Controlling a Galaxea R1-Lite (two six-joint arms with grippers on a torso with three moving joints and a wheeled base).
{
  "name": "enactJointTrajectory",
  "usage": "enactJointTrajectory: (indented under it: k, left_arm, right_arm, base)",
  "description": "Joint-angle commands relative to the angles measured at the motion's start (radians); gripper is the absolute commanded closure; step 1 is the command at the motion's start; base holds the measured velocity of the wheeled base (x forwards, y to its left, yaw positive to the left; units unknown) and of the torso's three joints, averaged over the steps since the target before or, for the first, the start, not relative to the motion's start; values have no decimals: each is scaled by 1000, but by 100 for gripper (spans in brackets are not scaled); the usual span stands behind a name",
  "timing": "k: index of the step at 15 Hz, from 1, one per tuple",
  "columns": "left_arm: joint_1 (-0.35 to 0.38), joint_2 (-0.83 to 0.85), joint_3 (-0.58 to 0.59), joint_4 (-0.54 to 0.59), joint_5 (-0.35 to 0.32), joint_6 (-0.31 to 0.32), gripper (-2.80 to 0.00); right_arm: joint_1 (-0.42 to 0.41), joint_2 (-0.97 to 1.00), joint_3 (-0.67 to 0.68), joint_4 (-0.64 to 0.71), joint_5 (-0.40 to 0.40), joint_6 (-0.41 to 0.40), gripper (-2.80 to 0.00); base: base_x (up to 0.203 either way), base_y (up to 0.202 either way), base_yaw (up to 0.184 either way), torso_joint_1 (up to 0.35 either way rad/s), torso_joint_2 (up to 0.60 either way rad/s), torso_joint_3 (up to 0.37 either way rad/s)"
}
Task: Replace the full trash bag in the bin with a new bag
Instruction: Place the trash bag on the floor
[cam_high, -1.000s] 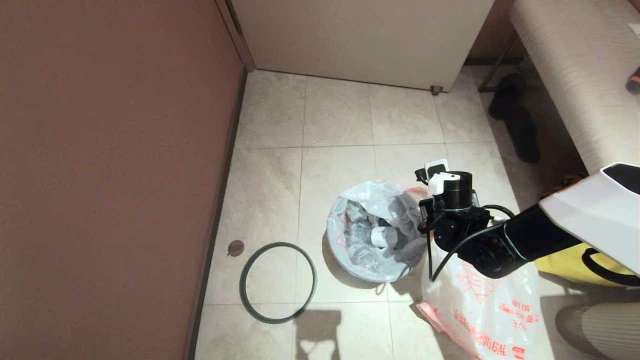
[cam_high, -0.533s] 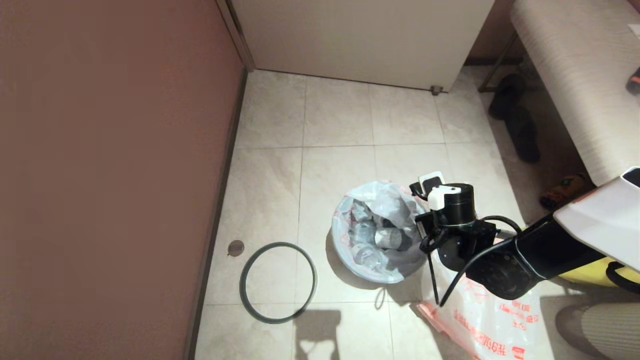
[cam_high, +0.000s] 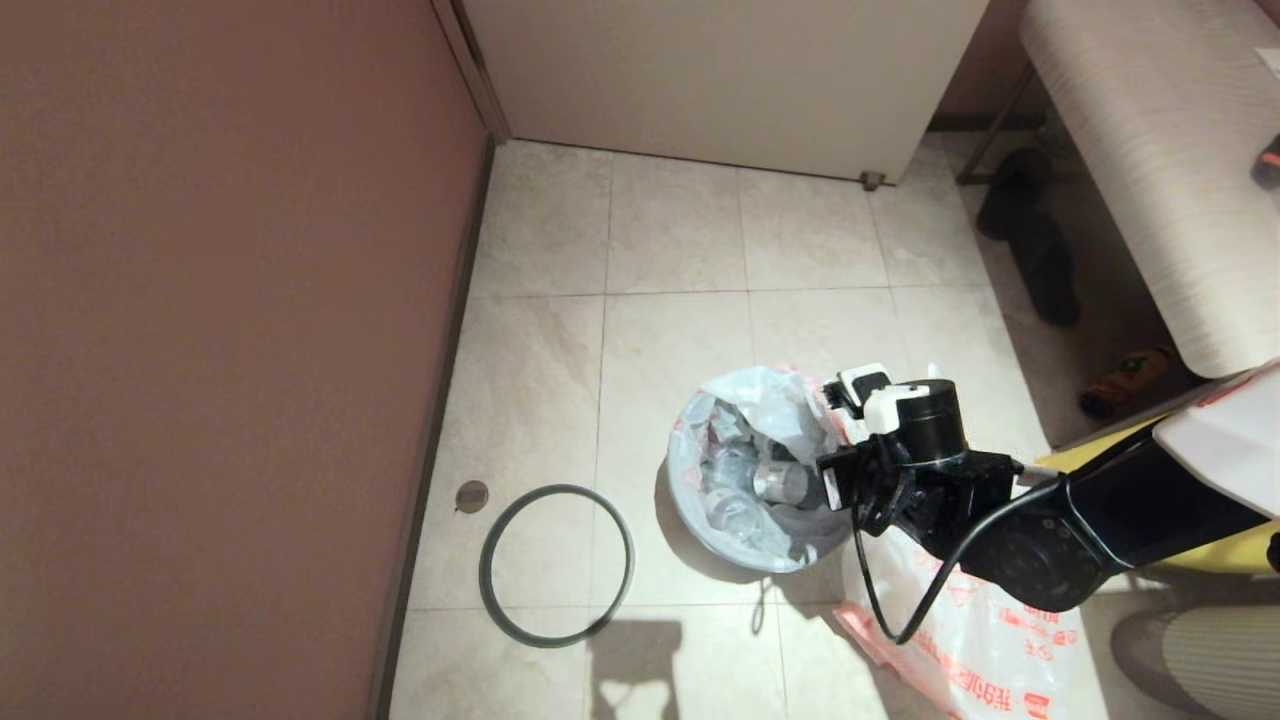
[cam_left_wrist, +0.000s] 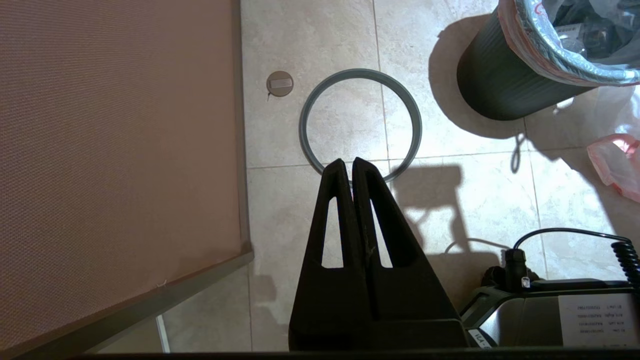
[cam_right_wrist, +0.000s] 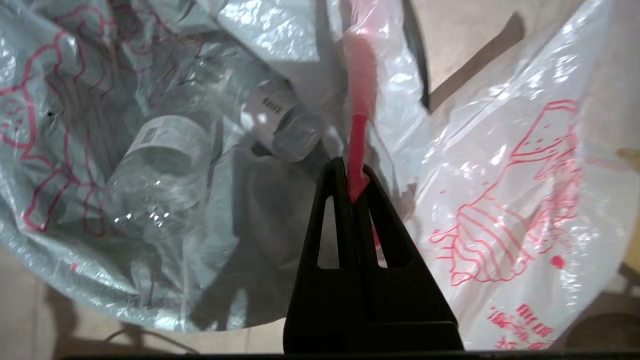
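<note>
The black bin (cam_high: 700, 535) (cam_left_wrist: 495, 85) stands on the tiled floor, lined with the full trash bag (cam_high: 745, 470) (cam_right_wrist: 150, 165), through whose film clear bottles show. My right gripper (cam_right_wrist: 354, 172) is at the bin's right rim, shut on the bag's red-orange drawstring hem (cam_right_wrist: 359, 130). The grey rim ring (cam_high: 556, 565) (cam_left_wrist: 306, 120) lies flat on the floor left of the bin. The new bag (cam_high: 985, 630) (cam_right_wrist: 510, 200), printed with a red-orange drawing, lies right of the bin, partly under my right arm (cam_high: 1050, 540). My left gripper (cam_left_wrist: 348, 162) hangs shut and empty above the ring's near edge.
A brown wall (cam_high: 220, 350) runs along the left and a white door (cam_high: 720, 70) closes the back. A bench (cam_high: 1160, 150), black slippers (cam_high: 1030, 240) and a yellow fabric bag (cam_high: 1210, 545) crowd the right. A round floor drain (cam_high: 471, 494) sits by the wall.
My right wrist has moved nearer to me at the bin's right rim. The bag's film on that side has gathered, and the bottles inside have shifted.
</note>
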Motion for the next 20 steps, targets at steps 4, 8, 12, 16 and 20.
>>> enactJointTrajectory:
  k: [4,8,12,16,20]
  left_arm:
    - [0,2,0,1,0,0,0]
    - [0,2,0,1,0,0,0]
    - [0,2,0,1,0,0,0]
    - [0,2,0,1,0,0,0]
    - [0,2,0,1,0,0,0]
  right_arm:
    - [3,101,-53,16,82,44,0]
    - [25,193,-221,97,150,53,0]
    - [40,353,-511,341,295,157,0]
    - [44,311,-576,521,479,357,0]
    - [39,118,-571,610,584,431,0]
  base:
    - [0,0,0,0,0,0]
    - [0,0,0,0,0,0]
    - [0,0,0,0,0,0]
    - [0,0,0,0,0,0]
    - [0,0,0,0,0,0]
